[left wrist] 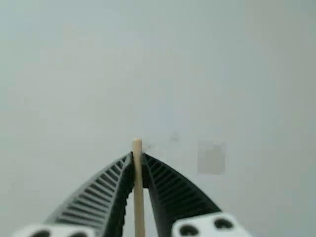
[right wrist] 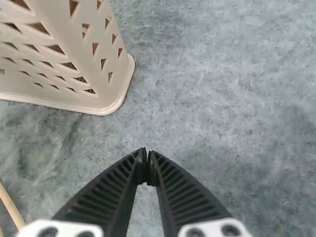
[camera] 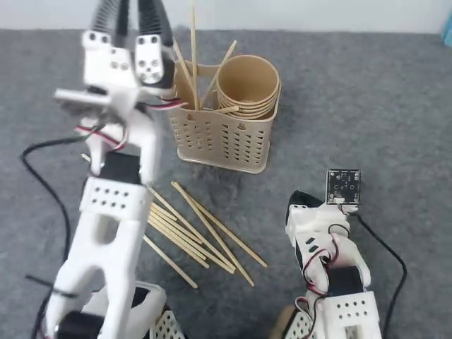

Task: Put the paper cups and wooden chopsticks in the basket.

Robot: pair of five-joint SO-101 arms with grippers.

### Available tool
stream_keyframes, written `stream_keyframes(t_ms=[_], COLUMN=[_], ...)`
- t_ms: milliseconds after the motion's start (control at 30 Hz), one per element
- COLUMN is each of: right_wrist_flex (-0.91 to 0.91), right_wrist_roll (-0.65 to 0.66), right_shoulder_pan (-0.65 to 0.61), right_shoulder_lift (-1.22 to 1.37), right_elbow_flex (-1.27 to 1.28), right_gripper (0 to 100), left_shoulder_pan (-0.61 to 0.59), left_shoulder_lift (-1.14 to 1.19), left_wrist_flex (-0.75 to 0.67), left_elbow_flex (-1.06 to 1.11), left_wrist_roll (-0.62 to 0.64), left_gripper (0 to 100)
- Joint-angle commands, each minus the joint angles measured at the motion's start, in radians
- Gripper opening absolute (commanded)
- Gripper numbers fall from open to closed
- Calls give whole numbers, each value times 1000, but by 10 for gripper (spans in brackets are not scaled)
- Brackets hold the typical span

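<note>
Basket (camera: 222, 138) at back centre of the worktop (camera: 367, 106), stacked paper cups (camera: 247, 85) in its right half, upright chopsticks (camera: 192, 63) in its left half. Loose chopsticks (camera: 201, 236) lie fanned on the worktop in front of the basket, between the two arms. Left gripper (left wrist: 137, 157) raised just left of the basket, single chopstick (left wrist: 138, 197) between its fingers; right gripper (right wrist: 147, 157) low, front-right of the basket.

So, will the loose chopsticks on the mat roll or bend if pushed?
Probably stiff: the loose chopsticks lie straight. Being thin, they may roll or scatter, though the fuzzy mat should slow them.
</note>
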Motion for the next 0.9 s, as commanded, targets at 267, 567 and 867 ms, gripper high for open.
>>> stream_keyframes(t_ms=[267,567,867], right_wrist_flex=[-1,-1,-1], right_wrist_roll=[21,23,23], right_shoulder_pan=[12,12,12], right_shoulder_lift=[-19,-19,-19], right_elbow_flex=[20,20,20], right_gripper=[8,8,8], left_shoulder_pan=[15,15,-77], left_shoulder_lift=[138,141,64], left_wrist_flex=[64,129,336], left_elbow_flex=[-19,90,73], left_wrist_roll=[-18,-23,-26], left_gripper=[13,17,307])
